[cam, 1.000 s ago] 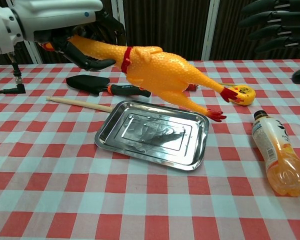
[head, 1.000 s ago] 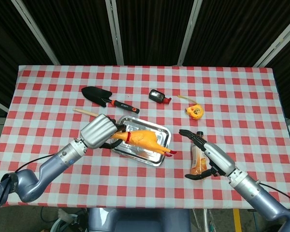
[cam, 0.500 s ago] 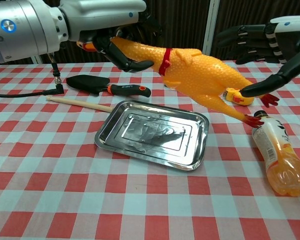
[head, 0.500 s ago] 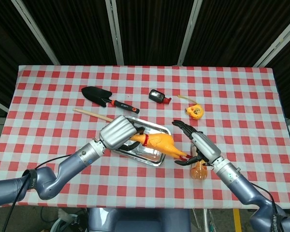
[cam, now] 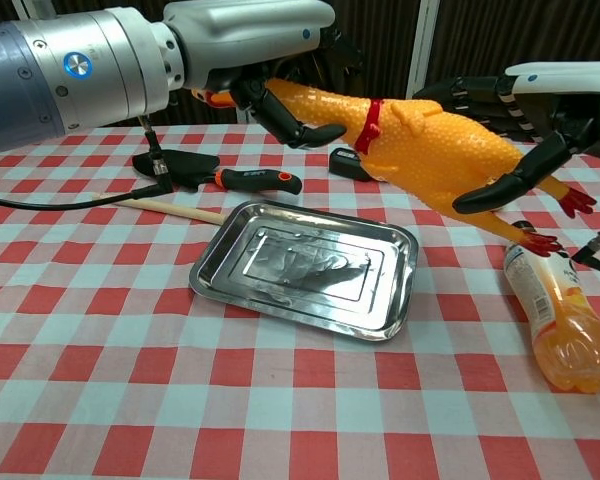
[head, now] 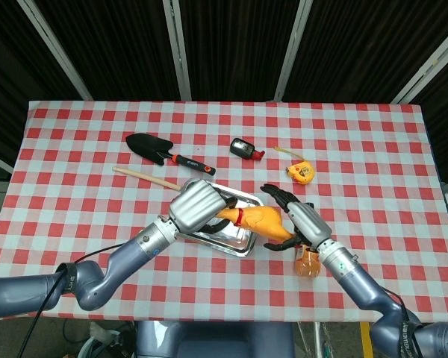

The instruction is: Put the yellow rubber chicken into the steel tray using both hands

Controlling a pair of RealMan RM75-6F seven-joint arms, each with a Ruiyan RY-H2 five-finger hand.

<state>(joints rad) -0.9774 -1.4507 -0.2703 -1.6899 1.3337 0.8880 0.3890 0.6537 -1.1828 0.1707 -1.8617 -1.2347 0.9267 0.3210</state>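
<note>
The yellow rubber chicken (cam: 435, 150) hangs in the air above the right end of the steel tray (cam: 300, 262), head to the left and red feet to the right. My left hand (cam: 250, 40) grips its neck near the red collar. My right hand (cam: 536, 112) is open around the chicken's rear, fingers behind the body and thumb in front of it. In the head view the chicken (head: 258, 219) sits between the left hand (head: 196, 209) and the right hand (head: 299, 219), partly covering the tray (head: 225, 240). The tray holds nothing.
An orange drink bottle (cam: 560, 320) lies on the cloth right of the tray, under my right hand. A black trowel (cam: 195, 172) and a wooden stick (cam: 160, 207) lie behind the tray. A yellow tape measure (head: 302, 173) and a small black object (head: 243, 148) lie further back.
My left hand has carried the chicken to the right, past the tray's middle. My right hand came in from the right and is open around the chicken's rear end.
</note>
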